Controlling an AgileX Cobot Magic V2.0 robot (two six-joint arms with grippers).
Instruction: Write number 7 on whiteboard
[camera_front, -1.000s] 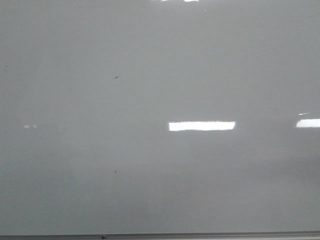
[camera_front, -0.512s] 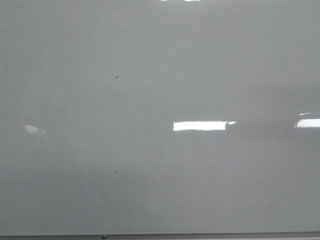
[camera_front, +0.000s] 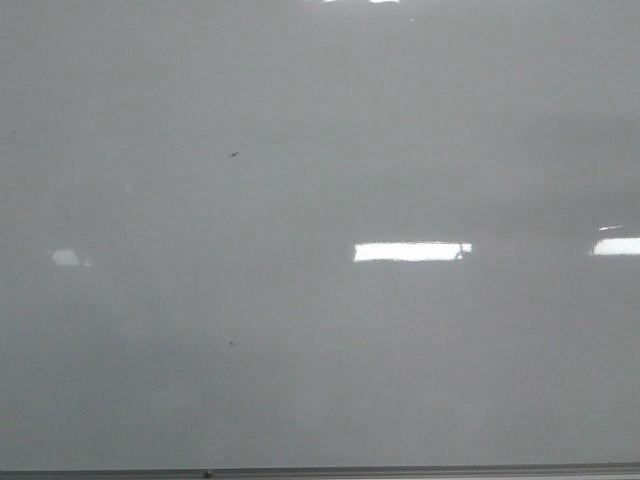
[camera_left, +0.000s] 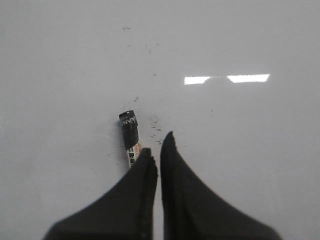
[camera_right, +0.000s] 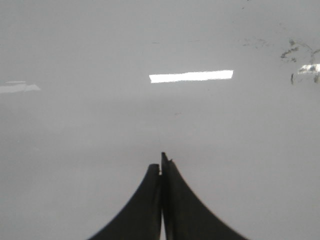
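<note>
The whiteboard (camera_front: 320, 120), a large glossy pale grey-white flat board, fills the front view from edge to edge, with a thin grey frame edge running along the bottom. Bright rectangular light reflections (camera_front: 412, 252) sit right of centre and at the right edge, and a fainter one lies on the left. A few tiny dark specks (camera_front: 233, 155) dot the board; no drawn marker line shows on it here, and neither arm appears in this view.

In the left wrist view, the left claw (camera_left: 159, 145) hangs over the same pale board. Its two black tapered fingers (camera_left: 175, 190) stand nearly together, with only a slim gap between the tips. A marker (camera_left: 130, 135) with a black end and a white printed barrel juts out beside one finger; the part of it further back is hidden, so whether the claw grips it cannot be told for sure. Small dark flecks are scattered on the board around the marker's end.

In the right wrist view, the right claw (camera_right: 161, 162) has its black fingers (camera_right: 180, 210) pressed together with nothing between them, over bare board. Smudged dark marks (camera_right: 292, 50) lie far off toward one corner, next to a reflection.
</note>
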